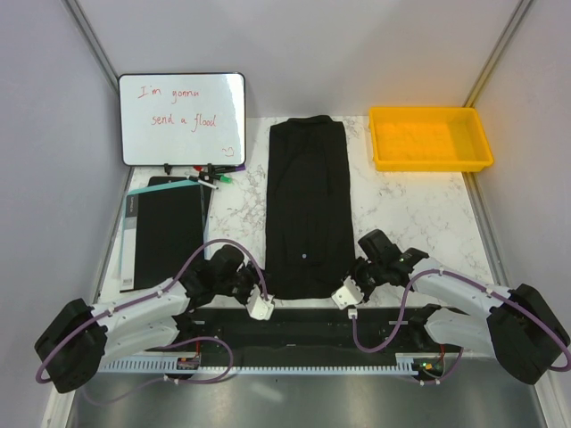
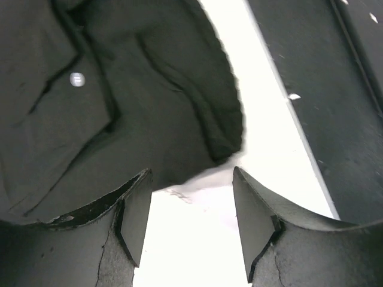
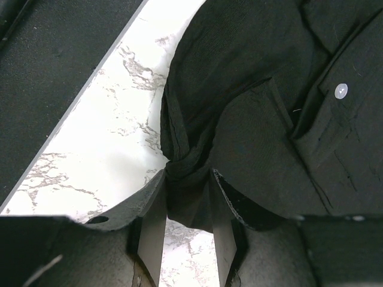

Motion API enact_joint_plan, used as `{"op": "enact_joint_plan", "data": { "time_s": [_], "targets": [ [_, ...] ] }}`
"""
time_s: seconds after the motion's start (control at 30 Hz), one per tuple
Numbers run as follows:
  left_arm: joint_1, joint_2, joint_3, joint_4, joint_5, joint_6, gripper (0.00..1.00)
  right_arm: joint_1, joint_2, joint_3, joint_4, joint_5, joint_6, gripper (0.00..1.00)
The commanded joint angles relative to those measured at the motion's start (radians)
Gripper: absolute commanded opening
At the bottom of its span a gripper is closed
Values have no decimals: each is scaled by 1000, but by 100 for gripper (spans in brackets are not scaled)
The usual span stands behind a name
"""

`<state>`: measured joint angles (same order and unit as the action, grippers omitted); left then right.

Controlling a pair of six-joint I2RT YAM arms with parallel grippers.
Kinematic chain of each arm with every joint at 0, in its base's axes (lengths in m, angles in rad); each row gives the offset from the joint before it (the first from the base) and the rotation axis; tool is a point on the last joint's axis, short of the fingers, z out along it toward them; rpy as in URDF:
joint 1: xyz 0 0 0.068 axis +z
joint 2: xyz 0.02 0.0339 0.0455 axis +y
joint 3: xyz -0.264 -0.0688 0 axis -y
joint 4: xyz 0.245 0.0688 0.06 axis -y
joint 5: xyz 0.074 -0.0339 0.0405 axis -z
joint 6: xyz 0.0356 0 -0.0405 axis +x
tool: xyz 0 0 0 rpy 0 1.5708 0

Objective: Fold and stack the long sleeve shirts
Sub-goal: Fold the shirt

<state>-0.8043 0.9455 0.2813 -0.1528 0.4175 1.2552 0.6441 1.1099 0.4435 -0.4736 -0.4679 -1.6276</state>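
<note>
Seeing one black long sleeve shirt (image 1: 310, 209) mid-counter, folded lengthwise into a long narrow strip running from near the far edge down toward the arm bases. Small pale button (image 1: 305, 256) showing on its near half.

Left fingers (image 1: 260, 308) at the near-left corner of the strip. From the left wrist: left fingers (image 2: 134, 215) spread, only bare white counter (image 2: 197, 239) in the gap. Shirt hem (image 2: 227, 143) just ahead of the tips, cloth edge close to the left-hand tip, not clamped.

Right fingers (image 1: 346, 296) at the near-right corner. From the right wrist: right fingers (image 3: 152, 221) still part open around a bunched wad of the shirt's corner, with the cloth gathered into creases right at the tips. Can't tell whether that corner is lifted off the marble.

Elsewhere: whiteboard (image 1: 182, 119) with red writing propped far left, markers (image 1: 210, 174) just below it, flat black board (image 1: 165, 234) left of the shirt, yellow tray (image 1: 430, 160) far right.
</note>
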Motion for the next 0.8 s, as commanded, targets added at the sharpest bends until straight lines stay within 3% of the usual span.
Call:
{"op": "enact_joint_plan", "data": {
  "time_s": [0.0,0.1,0.27,0.37,0.4,0.5,0.57,0.77],
  "targets": [
    [5,12,-30,-19,42,104,63,0,18,-14,-83,32,6,42],
    [1,56,-4,10,79,73,64,0,18,-15,-80,18,11,42],
    [-9,211,44,120,84,17,56,0,36,-23,-39,6,40,40],
    [-18,240,62,148,90,-8,40,-1,42,-9,-49,3,44,30],
    [-21,239,64,148,98,-19,27,0,41,-3,-57,2,46,27],
    [-25,191,55,141,118,-25,8,2,24,11,-94,-34,72,15],
    [-56,130,65,70,127,-48,2,14,-8,24,-129,-55,89,3],
    [-189,-111,131,-210,216,-270,2,138,-235,85,-338,-118,270,0]
  ]
}}
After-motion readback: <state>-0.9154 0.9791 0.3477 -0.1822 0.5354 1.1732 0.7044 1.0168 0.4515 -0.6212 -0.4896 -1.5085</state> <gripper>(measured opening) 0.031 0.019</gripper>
